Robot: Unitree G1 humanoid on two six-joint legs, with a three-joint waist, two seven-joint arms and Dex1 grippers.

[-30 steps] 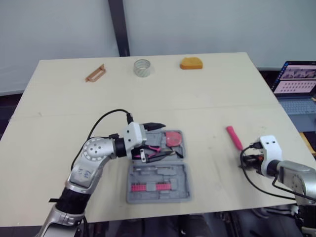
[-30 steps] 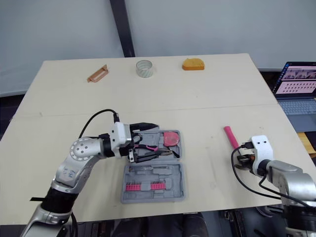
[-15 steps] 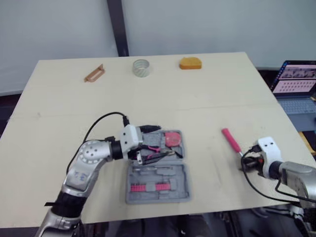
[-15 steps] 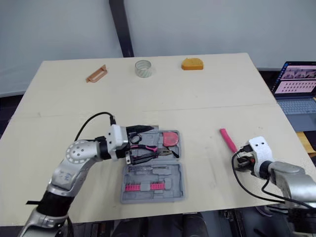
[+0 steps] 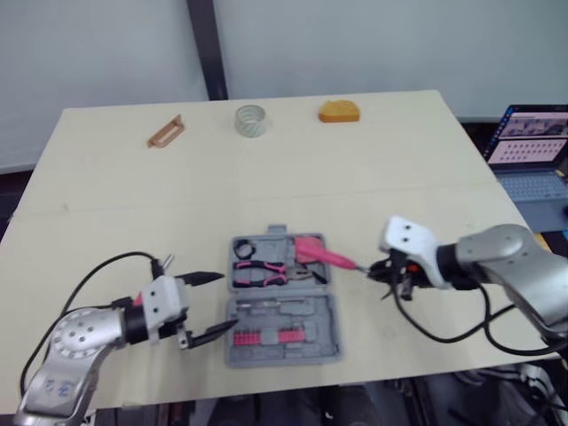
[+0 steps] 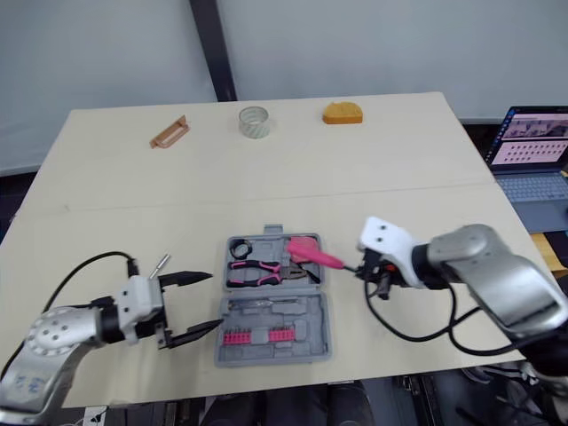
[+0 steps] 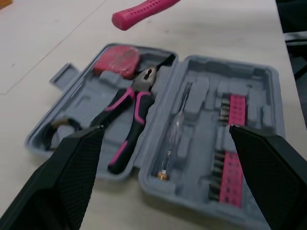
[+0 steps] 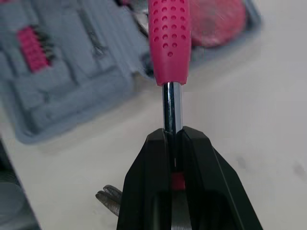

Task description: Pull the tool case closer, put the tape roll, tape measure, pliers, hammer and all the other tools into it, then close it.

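The grey tool case (image 5: 282,330) lies open near the table's front edge. Pink-handled pliers (image 5: 260,271) and a pink tape measure (image 5: 307,245) rest in its far half; pink bits (image 7: 230,158) and a screwdriver (image 7: 172,141) sit in the near half. My right gripper (image 5: 383,268) is shut on the metal shaft (image 8: 171,108) of the hammer, whose pink handle (image 5: 325,256) reaches over the case's right rim. My left gripper (image 5: 211,306) hangs open just left of the case, holding nothing. A clear glass (image 5: 251,120) stands far back on the table.
An orange object (image 5: 340,111) and a brown handle-shaped piece (image 5: 166,131) lie along the table's far edge beside the clear glass. An open laptop (image 5: 531,151) sits off the table's right side.
The pliers now lie in the case and my left gripper has drawn back to the near left, open. My right gripper has taken up the hammer and carried it left to the case.
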